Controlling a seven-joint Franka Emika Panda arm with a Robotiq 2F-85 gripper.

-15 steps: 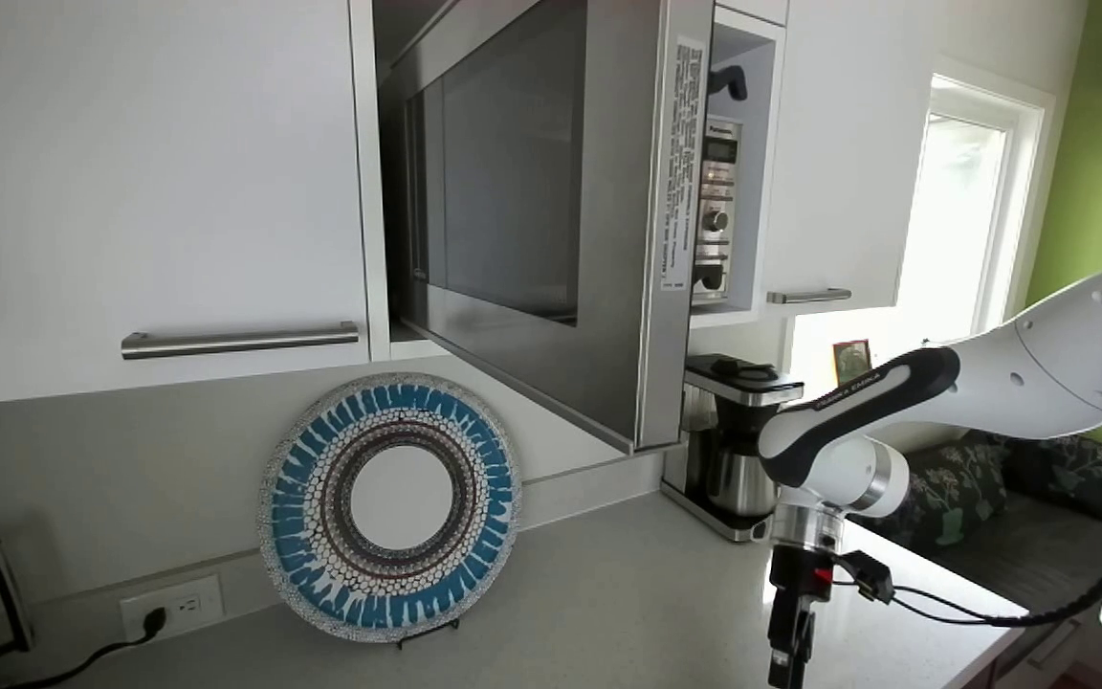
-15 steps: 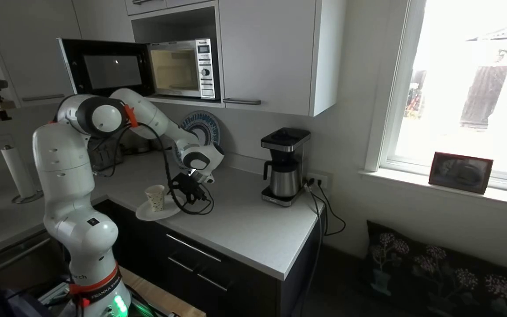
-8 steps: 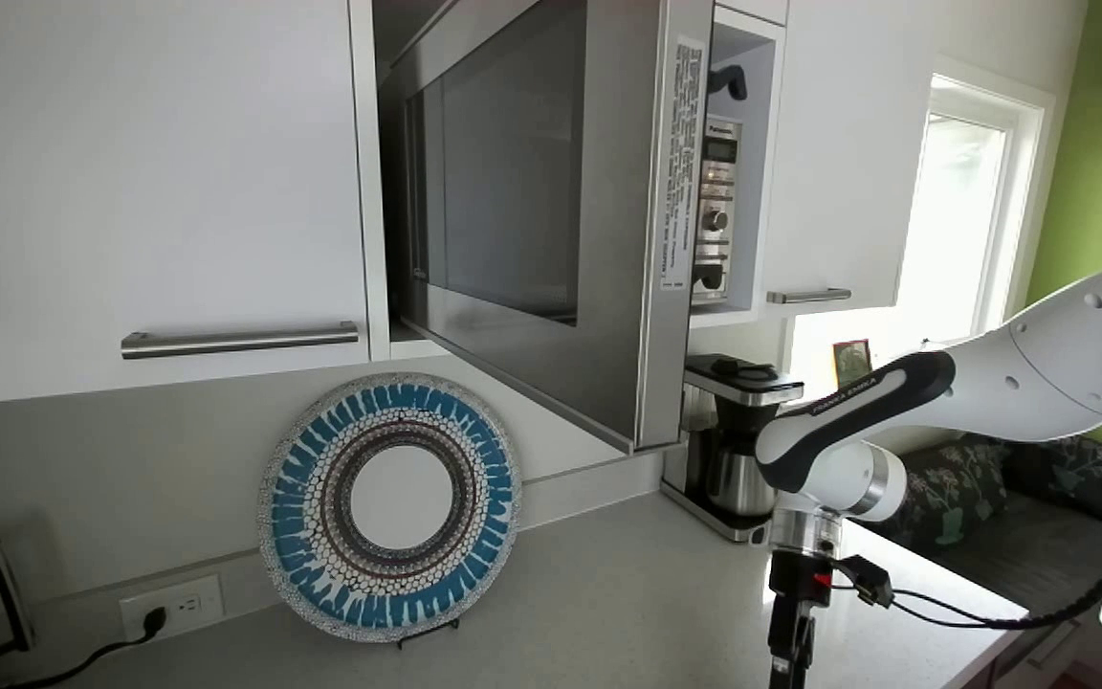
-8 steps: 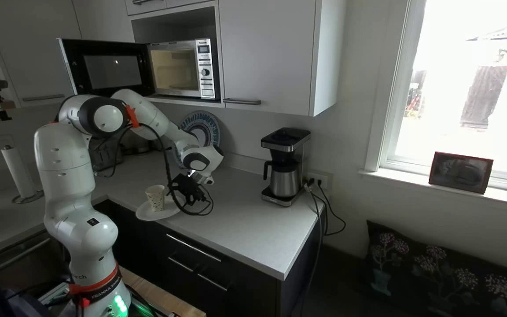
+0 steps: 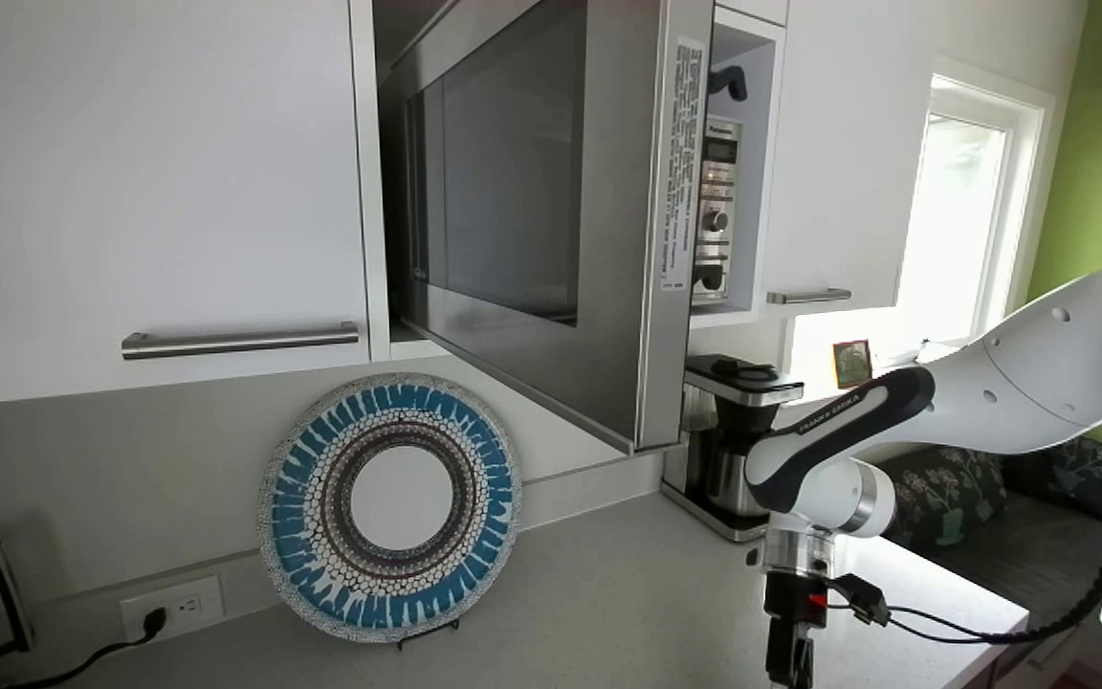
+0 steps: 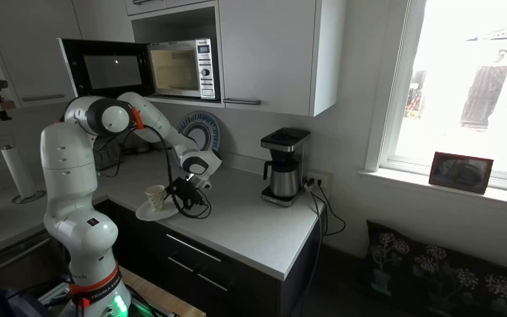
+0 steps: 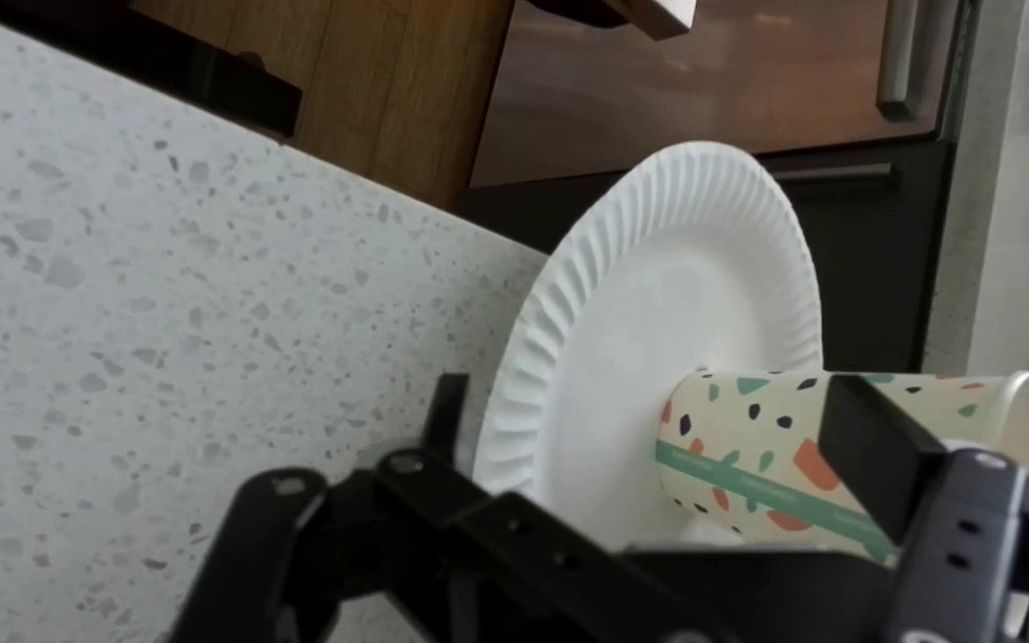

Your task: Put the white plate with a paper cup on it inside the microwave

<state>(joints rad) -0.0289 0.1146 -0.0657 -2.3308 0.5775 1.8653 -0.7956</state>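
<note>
Has claw [image 7: 653,411] apart, clamped on nothing | faces near rim of plate [image 7: 631,348] just ahead, seemingly between jaws; cannot tell contact | has cup [image 7: 738,438] upright on plate, partly behind one jaw | has plate's far side over front edge of worktop [image 7: 166,357] | likely needs straight advance

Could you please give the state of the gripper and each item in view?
gripper: open
white plate: on the counter, jutting past its edge
paper cup: upright on the white plate
microwave: open
coffee maker: carafe in place
cabinet above the coffee maker: shut
drawers: look shut
patterned plate: propped on its edge
picture frame: standing on the windowsill
black plug: in the wall outlet
</note>
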